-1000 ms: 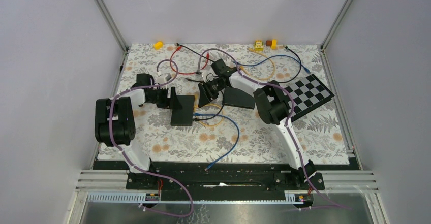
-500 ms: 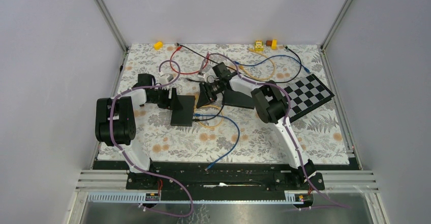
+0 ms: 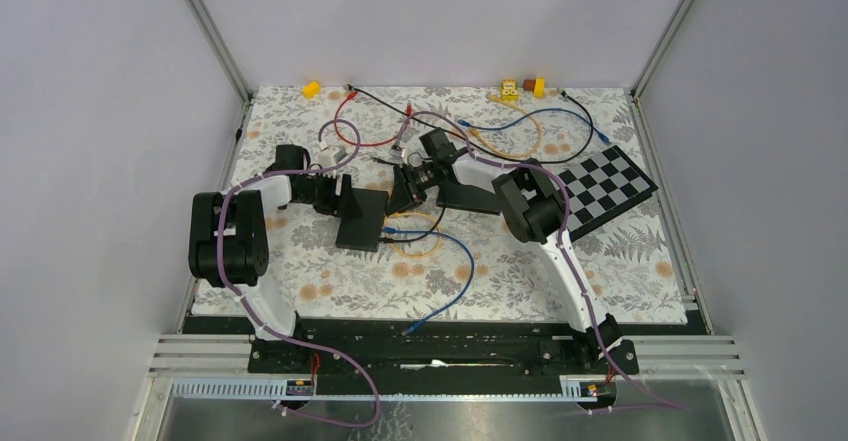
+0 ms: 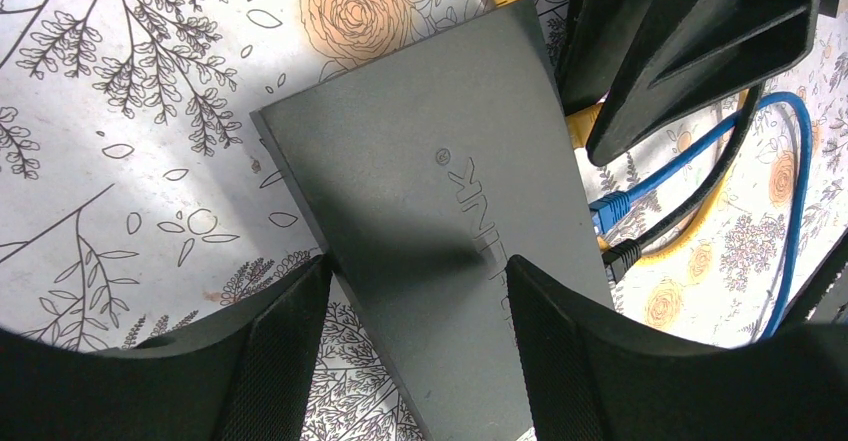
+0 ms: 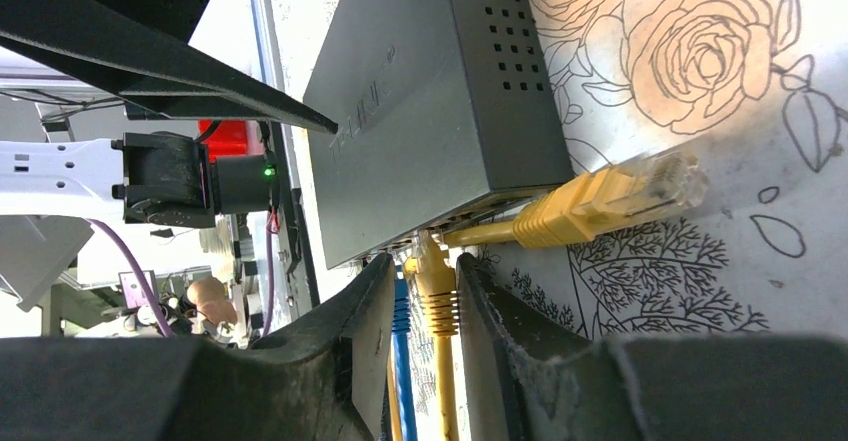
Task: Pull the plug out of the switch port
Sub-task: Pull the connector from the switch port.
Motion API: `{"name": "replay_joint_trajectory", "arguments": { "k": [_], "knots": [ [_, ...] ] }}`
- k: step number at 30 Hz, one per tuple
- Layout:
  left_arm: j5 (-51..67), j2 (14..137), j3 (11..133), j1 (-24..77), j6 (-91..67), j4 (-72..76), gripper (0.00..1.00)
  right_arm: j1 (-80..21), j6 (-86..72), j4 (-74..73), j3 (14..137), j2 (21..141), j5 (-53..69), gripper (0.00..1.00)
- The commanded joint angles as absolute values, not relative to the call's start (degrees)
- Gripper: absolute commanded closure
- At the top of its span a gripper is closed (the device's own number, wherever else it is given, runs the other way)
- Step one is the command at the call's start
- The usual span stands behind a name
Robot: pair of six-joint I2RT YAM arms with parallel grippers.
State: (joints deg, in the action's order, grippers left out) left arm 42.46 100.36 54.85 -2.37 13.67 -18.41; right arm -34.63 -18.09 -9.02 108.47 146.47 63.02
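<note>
On the flowered mat (image 3: 520, 261), seen from above, the dark switch (image 3: 360, 218) lies left of centre. The left gripper (image 3: 345, 203) is at its far-left end and the right gripper (image 3: 403, 199) at its right side, where yellow, blue and black cables gather. A checkerboard (image 3: 605, 186) lies well apart to the right. In the left wrist view, that gripper's jaws stand wide apart over the switch, with one finger (image 4: 270, 361) at its left edge and the other over its top face. In the right wrist view, the yellow plug (image 5: 436, 296) sits in a port of the switch between the right gripper's close-set fingers (image 5: 500, 341), with a blue cable (image 5: 402, 361) just beside it. One finger touches the plug, but whether the jaws actually clamp it cannot be told. A second yellow connector (image 5: 600, 201) lies on the mat by the switch's corner.
</note>
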Motion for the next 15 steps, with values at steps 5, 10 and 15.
{"name": "replay_joint_trajectory", "arguments": {
  "k": [5,10,15],
  "knots": [
    [43.7,101.3,54.6,-1.2,13.9,-21.4,0.32,-34.9,-20.0,-8.8,108.0,149.0,61.1,0.64],
    [43.3,100.6,54.0,-1.0,13.5,-20.6,0.32,-34.9,-20.8,-8.9,108.3,149.2,60.5,0.63],
    [42.4,100.5,53.7,-0.5,13.3,-20.0,0.32,-35.0,-21.7,-8.9,108.4,149.6,60.1,0.61]
  ]
}}
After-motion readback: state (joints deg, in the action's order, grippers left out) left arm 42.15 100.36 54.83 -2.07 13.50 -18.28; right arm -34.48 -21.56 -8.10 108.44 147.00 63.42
